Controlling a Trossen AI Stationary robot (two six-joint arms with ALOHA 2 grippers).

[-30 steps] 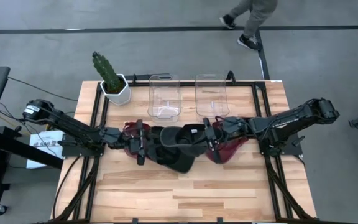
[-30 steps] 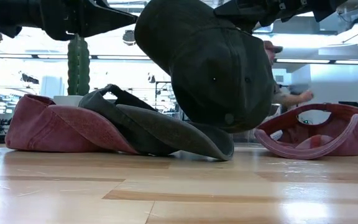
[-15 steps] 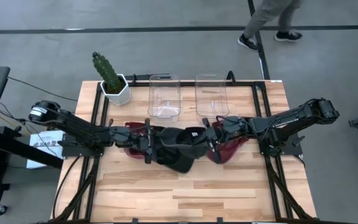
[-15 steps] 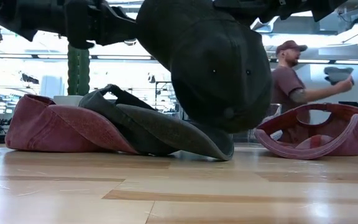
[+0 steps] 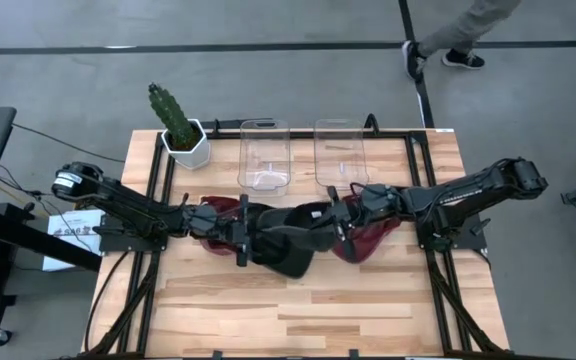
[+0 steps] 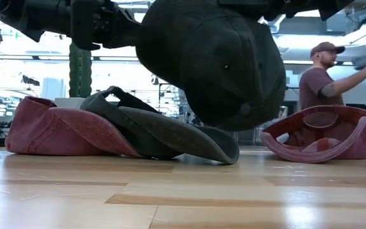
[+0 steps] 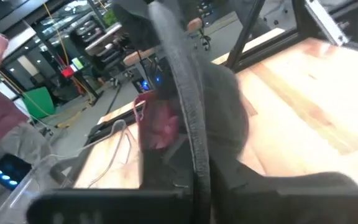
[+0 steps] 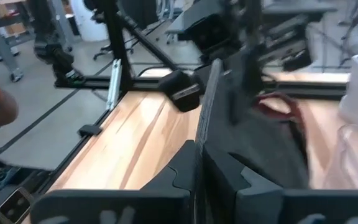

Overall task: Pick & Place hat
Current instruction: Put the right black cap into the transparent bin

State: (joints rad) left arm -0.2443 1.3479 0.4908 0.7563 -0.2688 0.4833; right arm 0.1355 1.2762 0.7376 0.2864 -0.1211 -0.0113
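A dark hat (image 5: 290,232) (image 6: 215,60) hangs in the air over the table's middle, between my two arms. My left gripper (image 5: 245,232) (image 7: 199,180) is shut on its left side and my right gripper (image 5: 335,215) (image 8: 199,163) on its right side. Under it a second dark hat (image 6: 164,130) lies on the wood, leaning on a red hat (image 5: 213,212) (image 6: 49,130) to its left. Another red hat (image 5: 373,238) (image 6: 323,137) lies upside down at the right, below my right arm. My left gripper has the dark hat's rim edge (image 7: 191,134) between its two fingers, coming level from the table's left. The edge runs on away from the fingers. The hat is clear of the table. My right gripper pinches the opposite rim edge (image 8: 207,106) between its fingers, coming level from the table's right; the hat hangs crown down below both holds.
A potted cactus (image 5: 180,130) stands at the far left. Two clear containers (image 5: 264,155) (image 5: 340,150) stand along the far edge. A person (image 6: 326,73) moves in the room behind the table. The near half of the tabletop (image 5: 298,310) is bare wood.
My left gripper has gone toward the table's right, up to the dark hat, and now has its rim. The hat, still in my right gripper, has risen a little and its crown has swung slightly to the right.
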